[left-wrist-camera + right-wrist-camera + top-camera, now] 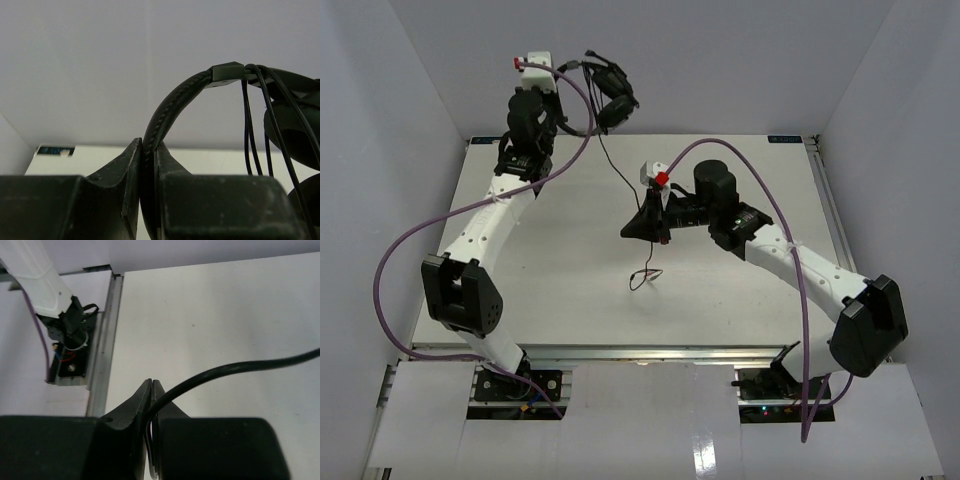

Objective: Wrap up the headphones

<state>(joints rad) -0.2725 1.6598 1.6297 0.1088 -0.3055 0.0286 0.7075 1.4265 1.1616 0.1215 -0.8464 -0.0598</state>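
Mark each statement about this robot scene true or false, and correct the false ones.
1. The left gripper is shut on the headband. True.
2. The right gripper is open and holds nothing. False: it is shut on the cable.
3. The headphones lie flat on the table. False: the left gripper holds them up by the headband, near the table's far edge.
4. The cable's loose end rests on the table. True.
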